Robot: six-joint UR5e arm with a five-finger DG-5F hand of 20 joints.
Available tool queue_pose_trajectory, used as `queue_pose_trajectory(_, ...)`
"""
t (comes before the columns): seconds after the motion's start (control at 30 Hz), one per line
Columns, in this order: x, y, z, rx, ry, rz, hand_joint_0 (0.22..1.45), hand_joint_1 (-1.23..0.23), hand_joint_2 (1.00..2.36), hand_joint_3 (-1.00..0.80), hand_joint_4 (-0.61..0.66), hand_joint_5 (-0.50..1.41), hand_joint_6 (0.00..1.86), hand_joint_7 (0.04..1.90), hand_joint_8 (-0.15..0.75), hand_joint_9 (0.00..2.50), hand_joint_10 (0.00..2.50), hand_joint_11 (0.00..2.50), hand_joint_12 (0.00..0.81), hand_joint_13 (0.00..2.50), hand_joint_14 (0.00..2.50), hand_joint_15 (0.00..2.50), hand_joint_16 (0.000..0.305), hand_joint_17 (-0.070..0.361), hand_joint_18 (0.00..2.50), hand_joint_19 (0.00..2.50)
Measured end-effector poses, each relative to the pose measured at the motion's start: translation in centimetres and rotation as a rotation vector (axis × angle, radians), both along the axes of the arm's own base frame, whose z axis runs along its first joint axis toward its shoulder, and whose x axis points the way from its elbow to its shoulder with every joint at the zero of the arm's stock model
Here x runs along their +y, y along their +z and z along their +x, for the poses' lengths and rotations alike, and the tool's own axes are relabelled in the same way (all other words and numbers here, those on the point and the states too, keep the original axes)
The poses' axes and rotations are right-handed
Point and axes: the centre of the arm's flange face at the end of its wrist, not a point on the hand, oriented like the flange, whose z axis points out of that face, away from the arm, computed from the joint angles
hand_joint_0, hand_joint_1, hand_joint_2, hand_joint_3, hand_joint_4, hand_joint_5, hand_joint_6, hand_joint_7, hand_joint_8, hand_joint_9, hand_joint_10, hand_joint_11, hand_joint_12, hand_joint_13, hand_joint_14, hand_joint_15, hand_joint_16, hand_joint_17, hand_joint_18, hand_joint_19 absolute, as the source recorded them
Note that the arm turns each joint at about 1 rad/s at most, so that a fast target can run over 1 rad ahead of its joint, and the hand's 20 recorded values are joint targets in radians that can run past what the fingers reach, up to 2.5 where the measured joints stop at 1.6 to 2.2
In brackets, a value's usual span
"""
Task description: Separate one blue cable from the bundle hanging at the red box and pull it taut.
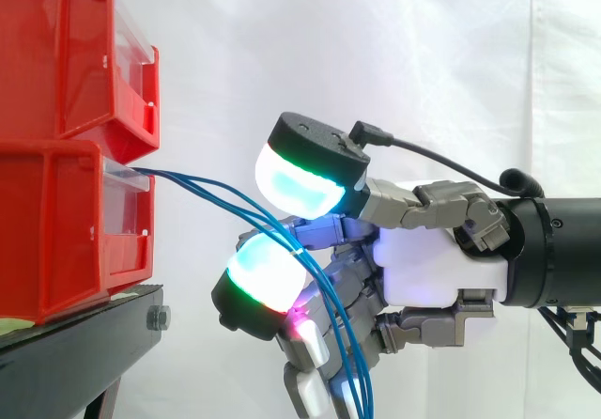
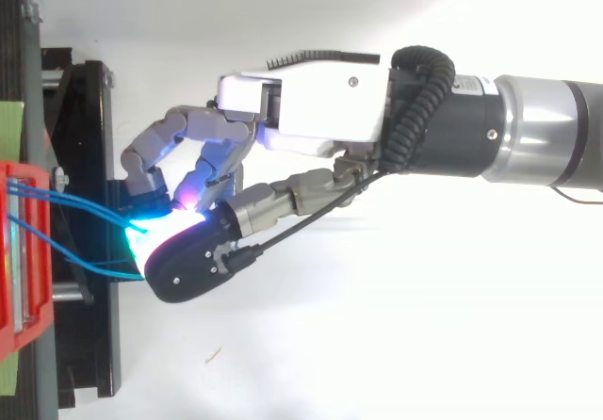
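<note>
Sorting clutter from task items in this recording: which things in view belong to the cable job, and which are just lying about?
Job: blue cables; hand, fingers curled on them; red bins that the cables come out of.
Just there: black stand; white curtain.

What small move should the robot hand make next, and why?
Probably draw the robot hand slightly away from the red box: the blue cables run to it in a sagging curve. Whether it grips one alone I cannot tell.
</note>
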Motion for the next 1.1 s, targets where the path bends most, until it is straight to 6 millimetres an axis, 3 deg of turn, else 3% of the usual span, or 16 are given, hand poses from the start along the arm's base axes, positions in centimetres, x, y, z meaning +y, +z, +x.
queue_pose_trajectory(0.1,0.0,0.0,0.0,0.0,0.0,0.0,0.59,-0.68,1.01,-0.16,0.15,-0.17,0.89,1.14,0.395,1.02,0.02,0.93,0.439,1.07,0.02,0.61,0.062,0.139,1.15,0.57)
queue_pose_trajectory(0.23,0.0,0.0,0.0,0.001,0.0,0.0,0.62,-0.79,1.02,-0.16,0.1,-0.19,0.91,1.17,0.371,0.96,0.02,0.97,0.423,1.03,0.02,0.64,0.057,0.128,1.09,0.58)
queue_pose_trajectory(0.53,0.1,0.0,0.0,0.003,0.001,-0.013,0.72,-0.89,1.0,-0.5,0.13,-0.19,0.92,1.12,0.34,0.94,0.02,0.98,0.388,0.99,0.02,0.62,0.052,0.116,1.04,0.54)
queue_pose_trajectory(0.77,0.2,0.6,-0.5,0.032,0.002,-0.067,0.52,-0.73,1.0,-0.5,0.15,-0.16,0.91,1.12,0.361,1.0,0.02,0.97,0.404,1.03,0.02,0.62,0.054,0.121,1.09,0.57)
queue_pose_trajectory(0.93,0.1,2.8,-1.5,0.065,-0.002,-0.098,0.51,-0.58,1.0,-0.5,0.15,-0.16,0.89,1.13,0.368,1.03,0.02,0.94,0.401,1.05,0.02,0.63,0.055,0.123,1.11,0.58)
queue_pose_trajectory(1.1,0.0,3.5,-2.3,0.109,-0.001,-0.107,0.54,-0.47,1.0,-0.5,0.14,-0.15,0.88,1.14,0.356,1.03,0.02,0.93,0.387,1.04,0.02,0.63,0.052,0.118,1.09,0.62)
